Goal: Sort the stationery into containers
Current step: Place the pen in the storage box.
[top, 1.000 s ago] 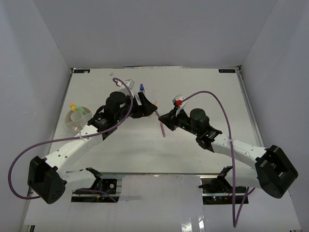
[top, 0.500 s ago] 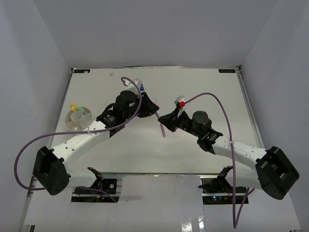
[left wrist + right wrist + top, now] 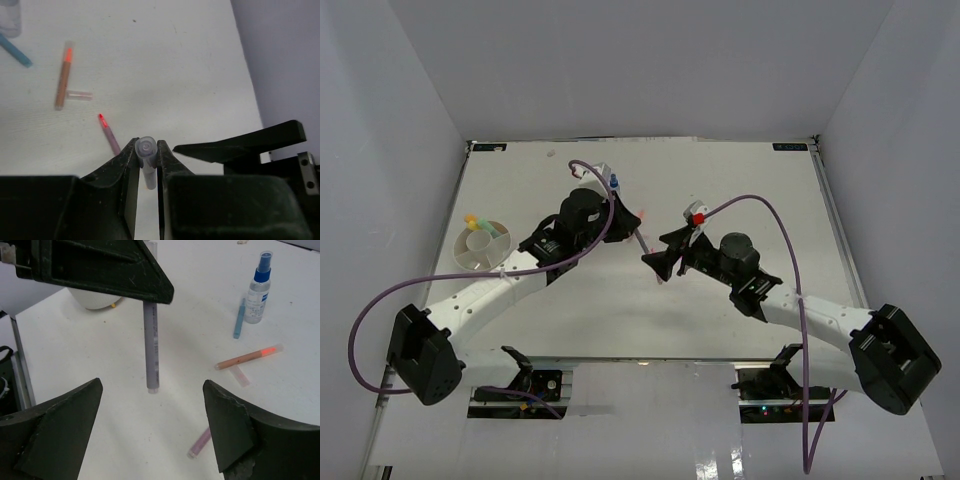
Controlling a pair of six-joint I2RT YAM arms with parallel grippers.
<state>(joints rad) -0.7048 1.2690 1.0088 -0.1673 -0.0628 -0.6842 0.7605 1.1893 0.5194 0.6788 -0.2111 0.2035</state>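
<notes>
Left gripper (image 3: 148, 157): is pinching a grey pen (image 3: 145, 146) near its top end, jaws drawn narrow around the barrel.
Grey pen: is hanging upright in the air, its lower tip clear of the table (image 3: 740, 180) (the right wrist view is showing this best, at (image 3: 151, 345)).
Right gripper (image 3: 152, 385): is gaping wide and holding nothing; its two fingers (image 3: 60, 415) are flanking the lower end of the grey pen without touching it.
Both grippers from above: are meeting near the middle of the table, the left gripper (image 3: 628, 222) on the far side, the right gripper (image 3: 660, 262) nearer the bases.
White dish (image 3: 460, 250): is sitting at the left of the table, well apart from both grippers; yellow and green pieces are lying in it, though the top view is too small to tell which compartments.
Spray bottle (image 3: 259, 287): is standing upright toward the far side, blue cap on top.
Blue pen (image 3: 239, 318): is lying flat just beside the bottle.
Orange marker (image 3: 248, 356): is lying flat on the table, with a short clear piece (image 3: 240, 375) just beside it.
Pink pen (image 3: 110, 134): is lying flat on the table near the grippers, its red tip pointing away from them.
</notes>
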